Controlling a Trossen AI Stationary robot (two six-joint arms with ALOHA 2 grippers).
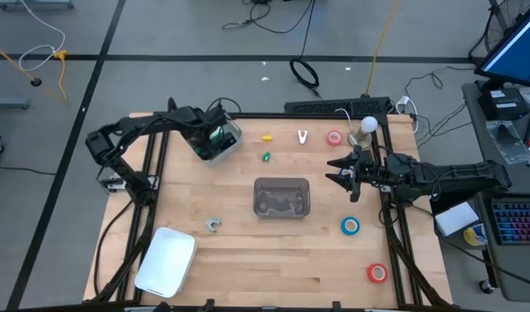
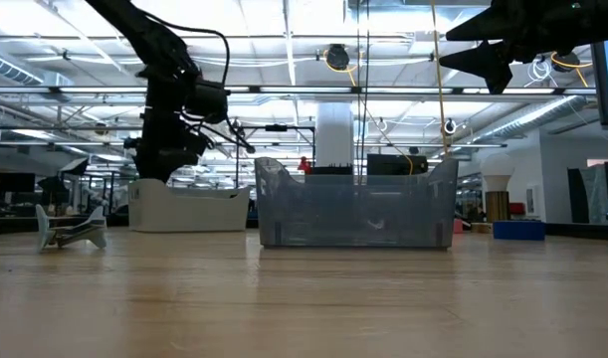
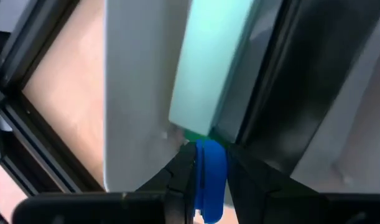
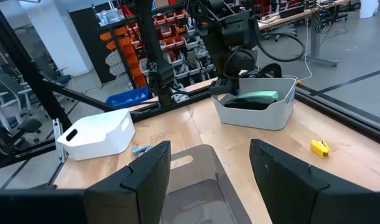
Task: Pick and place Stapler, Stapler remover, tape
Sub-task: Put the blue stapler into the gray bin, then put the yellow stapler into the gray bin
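Note:
The mint-green stapler (image 3: pixel 211 62) lies inside a white bin (image 1: pixel 219 143) at the table's far left; it also shows in the right wrist view (image 4: pixel 259 96). My left gripper (image 3: pixel 207 180) reaches down into that bin, shut on a narrow blue thing. My right gripper (image 1: pixel 343 170) hovers open above the table, right of a clear bin (image 1: pixel 282 198), holding nothing. Tape rolls lie flat on the table: red (image 1: pixel 335 137), blue (image 1: pixel 350 226), red (image 1: pixel 377 273). A small grey claw-shaped staple remover (image 2: pixel 70 231) rests on the table, near left. My left gripper pinches a narrow blue thing (image 3: pixel 209 163), which looks like a tape roll seen edge-on, between its two fingers. It sticks out past the fingertips toward the stapler's end. The fingers point down into the white bin. Whether the blue thing touches the stapler, I cannot tell.
A second white bin (image 1: pixel 165 260) sits at the near left corner. A white V-shaped piece (image 1: pixel 303 136), a yellow bit (image 1: pixel 266 136) and a green bit (image 1: pixel 266 157) lie toward the far edge. Bare wood lies between the clear bin and the near edge.

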